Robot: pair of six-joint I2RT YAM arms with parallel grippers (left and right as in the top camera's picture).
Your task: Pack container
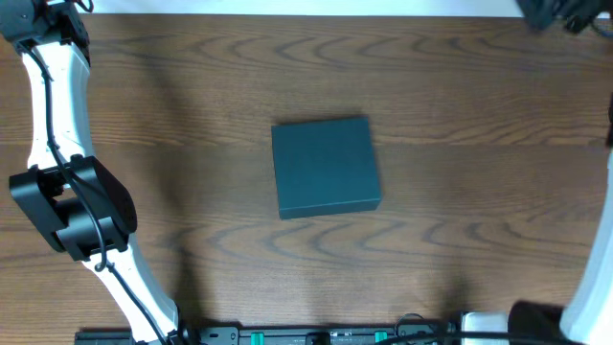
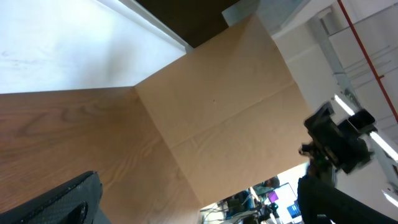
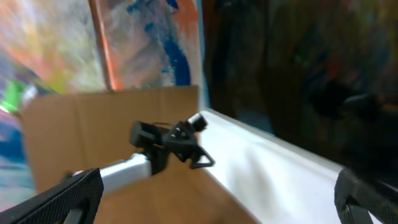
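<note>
container (image 1: 326, 168) flat, closed — near-square, no clear long axis, slightly skewed | left fingers (image 2: 59, 200) apart | right fingers (image 3: 62, 198) apart

The overhead camera hangs above the bench (image 1: 460, 77) and looks straight down, far enough off to take in much of the top, with the container (image 1: 326, 168) dead centre and the left arm (image 1: 67, 192) down one side; the left wrist camera rides just behind the left hand (image 2: 198, 199), high over the wood and tilted, facing out past its dark fingers (image 2: 62, 202) to a cardboard panel (image 2: 224, 106); the right wrist camera sits likewise behind the right hand (image 3: 217, 193), fingers in the bottom corners, also facing cardboard; all three views share the bench wood.
</note>
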